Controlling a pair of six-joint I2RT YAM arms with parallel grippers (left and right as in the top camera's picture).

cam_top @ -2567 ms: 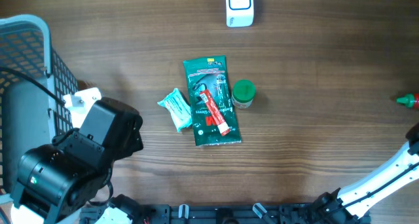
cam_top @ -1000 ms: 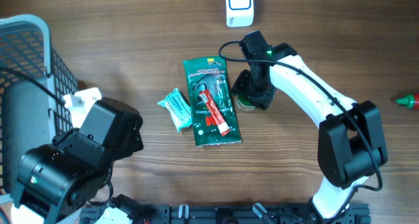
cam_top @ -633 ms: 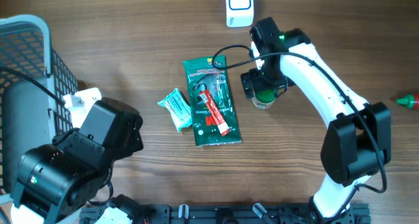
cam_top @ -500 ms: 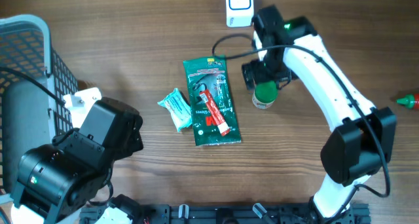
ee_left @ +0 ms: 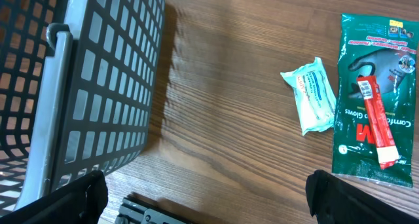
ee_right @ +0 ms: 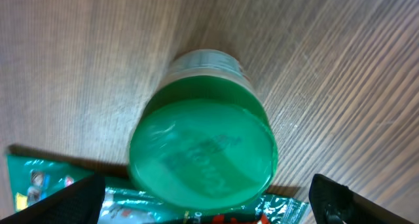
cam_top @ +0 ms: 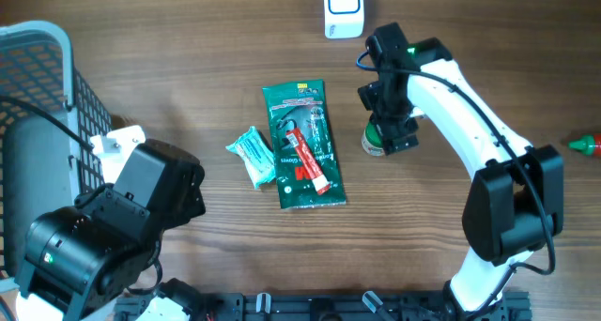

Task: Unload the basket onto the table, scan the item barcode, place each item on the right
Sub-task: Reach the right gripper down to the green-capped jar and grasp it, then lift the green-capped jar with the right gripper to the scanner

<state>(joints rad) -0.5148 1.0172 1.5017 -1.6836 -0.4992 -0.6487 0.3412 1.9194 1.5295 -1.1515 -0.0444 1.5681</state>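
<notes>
At the left edge of the table (cam_top: 188, 49), a grey mesh basket (cam_top: 42, 86), reaching up to the far left corner. Just beside it, close to the near left corner, the bulky black left arm (cam_top: 103, 236). In the left wrist view, the left gripper (ee_left: 206, 199) with its dark fingertips (ee_left: 75, 196) far out at the lower corners, so spread wide and holding nothing, above bare wood next to the basket wall.

Further right, around the middle of the table, a small white and teal packet (cam_top: 254, 158), touching or almost touching the left side of a long green glove package (cam_top: 302, 124); cannot tell which. On top of that package, a red strip (cam_top: 308, 163), lying slanted.

At the far edge, a little right of the middle, the white scanner (cam_top: 344, 9), well apart from everything else.

Right of the glove package, near it but with bare wood between, the green-lidded jar (cam_top: 376, 140), standing lid up, partly hidden under the right gripper (cam_top: 388, 124). In the right wrist view, the jar again in the centre, with the two fingertips (ee_right: 75, 198) out at the lower corners, not touching it: opened wide, gripping nothing. Behind it, the white right arm (cam_top: 470, 124), stretching in from the near right part of the table.

At the right edge, a small red and green object (cam_top: 584, 145), cut by the frame
</notes>
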